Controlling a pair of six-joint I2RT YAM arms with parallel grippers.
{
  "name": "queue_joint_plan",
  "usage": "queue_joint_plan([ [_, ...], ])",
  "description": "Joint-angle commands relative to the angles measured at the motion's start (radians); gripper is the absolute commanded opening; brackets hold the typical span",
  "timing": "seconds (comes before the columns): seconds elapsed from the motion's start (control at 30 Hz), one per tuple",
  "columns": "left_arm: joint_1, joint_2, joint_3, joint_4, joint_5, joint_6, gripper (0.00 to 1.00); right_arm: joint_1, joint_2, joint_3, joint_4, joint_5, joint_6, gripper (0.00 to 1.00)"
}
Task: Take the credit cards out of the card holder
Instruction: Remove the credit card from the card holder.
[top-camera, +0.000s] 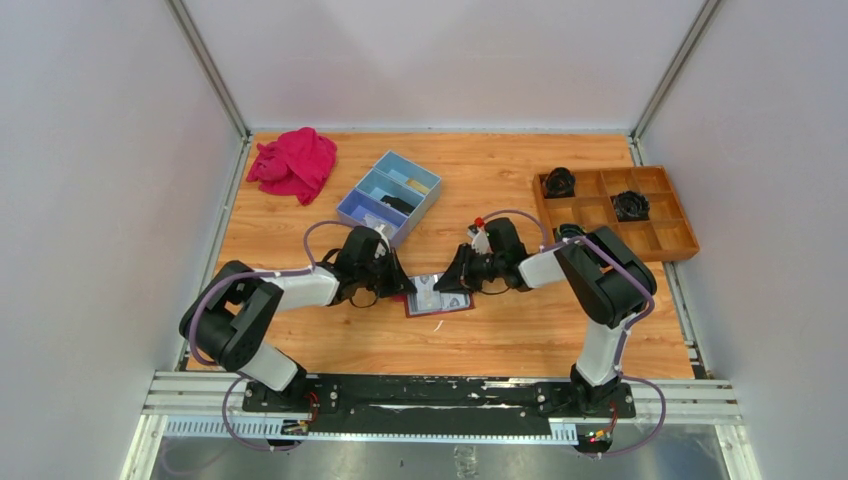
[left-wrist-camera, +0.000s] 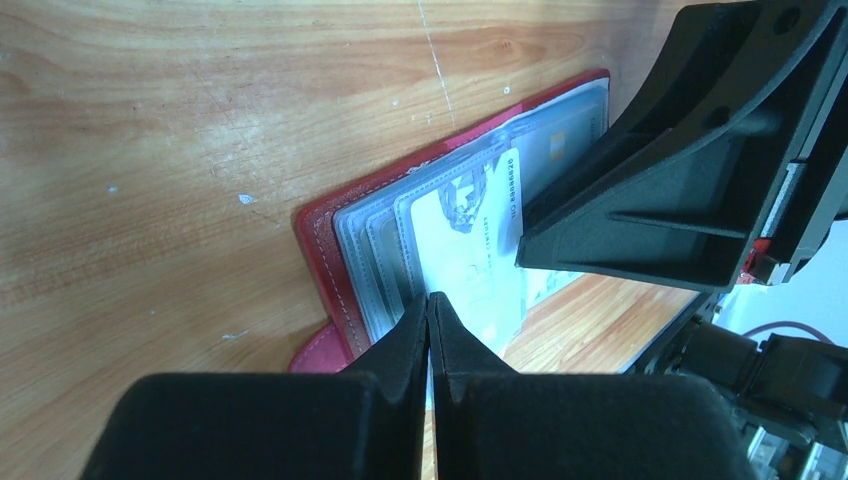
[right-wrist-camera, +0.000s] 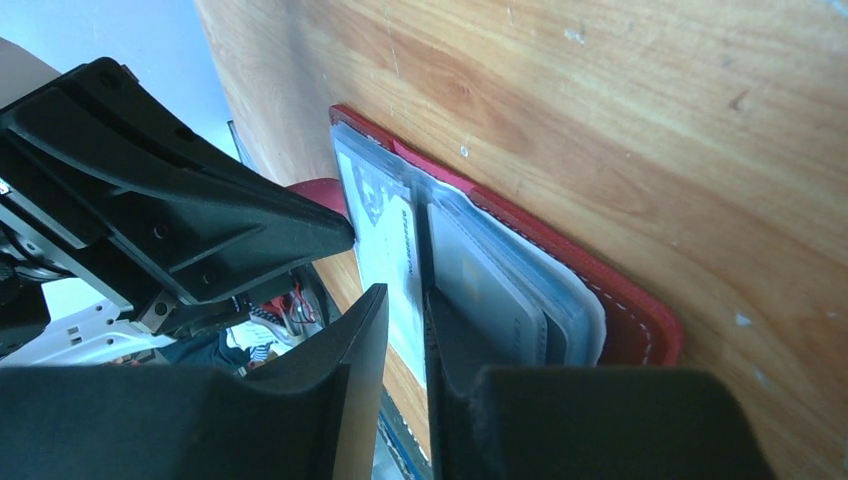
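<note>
The dark red card holder (top-camera: 440, 298) lies open on the table between my two grippers. Its red cover (left-wrist-camera: 320, 250) and grey see-through pockets show in both wrist views (right-wrist-camera: 640, 320). A whitish credit card (left-wrist-camera: 465, 250) sticks out of the pockets, tilted up (right-wrist-camera: 385, 250). My left gripper (top-camera: 398, 287) is shut, its tips (left-wrist-camera: 430, 298) pinching that card's near edge. My right gripper (top-camera: 452, 282) is slightly open, its fingers (right-wrist-camera: 405, 295) standing either side of the card's other end with a gap left. More grey cards sit in the pockets (right-wrist-camera: 480, 290).
A blue three-compartment box (top-camera: 390, 195) stands behind the left gripper. A bright pink cloth (top-camera: 295, 162) lies at the back left. A wooden divided tray (top-camera: 660, 240) at the right holds three black objects (top-camera: 558, 182).
</note>
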Motion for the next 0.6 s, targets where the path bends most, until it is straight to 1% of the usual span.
queue_joint_plan([
  [0.0,-0.01,0.061,-0.034,-0.096,-0.074,0.034,0.0,-0.021,-0.002,-0.024,0.053,-0.025,0.025,0.25],
  [0.07,-0.009,0.062,-0.034,-0.096,-0.075,0.035,0.0,-0.024,0.003,-0.034,0.086,-0.029,0.047,0.24],
  [0.2,-0.009,0.062,-0.037,-0.097,-0.079,0.035,0.0,-0.035,0.018,-0.057,0.149,-0.039,0.084,0.19],
  [0.3,-0.009,0.069,-0.036,-0.097,-0.079,0.035,0.0,-0.042,0.029,-0.074,0.19,-0.046,0.106,0.17],
  [0.4,-0.009,0.074,-0.036,-0.096,-0.078,0.035,0.0,-0.043,0.038,-0.07,0.182,-0.051,0.1,0.15],
  [0.57,-0.009,0.068,-0.041,-0.096,-0.079,0.033,0.0,-0.042,0.044,-0.068,0.167,-0.047,0.081,0.16],
])
